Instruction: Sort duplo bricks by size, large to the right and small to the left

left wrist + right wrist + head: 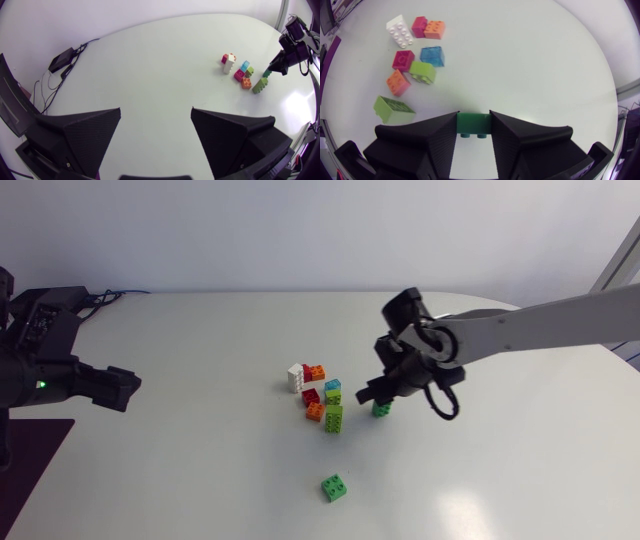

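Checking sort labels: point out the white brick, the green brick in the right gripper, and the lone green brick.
white brick (400, 32), right wrist view, on its studded top.
held green brick (473, 122), right wrist view, middle of its visible face.
lone green brick (335, 487), head view, on its studded top.

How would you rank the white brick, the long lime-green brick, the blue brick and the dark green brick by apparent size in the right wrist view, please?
1. long lime-green brick and white brick: alike, not ranked; the lime-green one is nearer.
2. blue brick.
Unranked: dark green brick, partly hidden in the right gripper.
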Robot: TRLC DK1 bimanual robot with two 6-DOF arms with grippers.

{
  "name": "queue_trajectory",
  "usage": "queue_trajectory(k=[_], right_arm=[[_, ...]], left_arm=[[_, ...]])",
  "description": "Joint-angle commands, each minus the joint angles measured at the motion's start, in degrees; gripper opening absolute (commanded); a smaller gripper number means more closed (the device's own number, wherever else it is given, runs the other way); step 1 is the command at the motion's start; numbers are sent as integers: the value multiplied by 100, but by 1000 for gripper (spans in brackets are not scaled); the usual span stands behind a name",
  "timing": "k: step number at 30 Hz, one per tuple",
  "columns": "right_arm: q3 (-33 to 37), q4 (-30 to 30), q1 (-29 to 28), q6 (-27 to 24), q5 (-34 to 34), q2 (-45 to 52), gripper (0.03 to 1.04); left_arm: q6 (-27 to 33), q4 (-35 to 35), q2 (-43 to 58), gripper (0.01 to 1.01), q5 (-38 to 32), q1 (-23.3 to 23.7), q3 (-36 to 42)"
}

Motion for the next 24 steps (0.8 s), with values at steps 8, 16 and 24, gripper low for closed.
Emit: queue_trajectory(k=[8, 16, 24], right_arm=[[-1625, -21, -2850, -1131, -301, -1620, 52], [-2082, -30, -3281, -1184, -494, -1813, 774], [-1133, -161, -1804, 240, -353, -1840, 1005]], left_arm=[[-79, 129, -3, 977, 20, -575, -245], [-193, 191, -3, 977, 11, -777, -342], [-114, 77, -153, 977, 11, -636, -324]])
